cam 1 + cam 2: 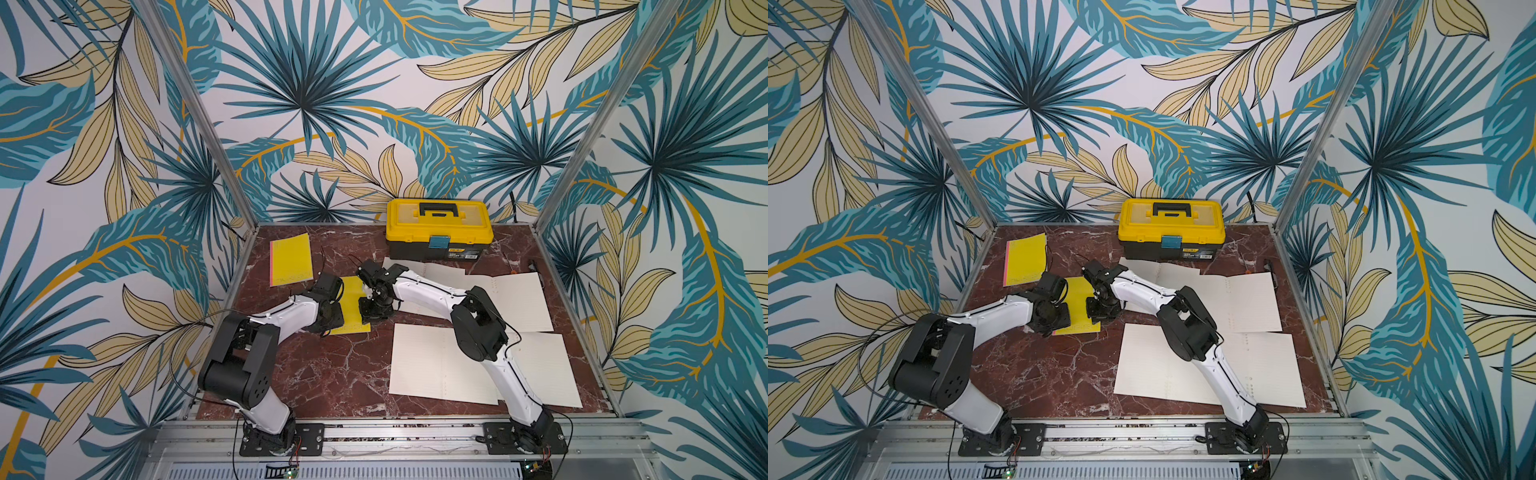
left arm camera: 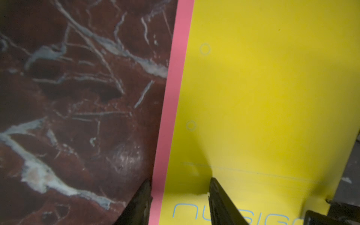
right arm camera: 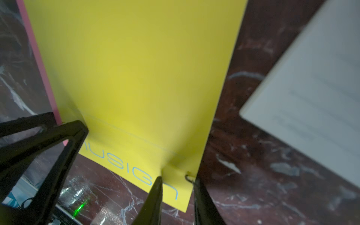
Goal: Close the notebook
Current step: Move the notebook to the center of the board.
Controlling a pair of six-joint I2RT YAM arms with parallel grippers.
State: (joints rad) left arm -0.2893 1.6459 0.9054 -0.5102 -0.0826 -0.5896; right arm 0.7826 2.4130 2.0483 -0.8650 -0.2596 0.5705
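Near table centre, a touch toward 10 o'clock, the yellow notebook (image 1: 354, 293) lies cover-up flat with its pink spine strip (image 2: 171, 97) on its 9 o'clock side, so closing looks basically done. Left gripper (image 2: 179, 181) straddles the spine at the 7 o'clock corner with jaws spread; right gripper (image 3: 177, 178) sits at the 5 o'clock corner, jaws narrowly parted over the free edge, pinching nothing I can see. To finish well, press straight down and lift off vertically, without dragging the cover toward the open white-paged notebook (image 1: 424, 361) at 4 o'clock.
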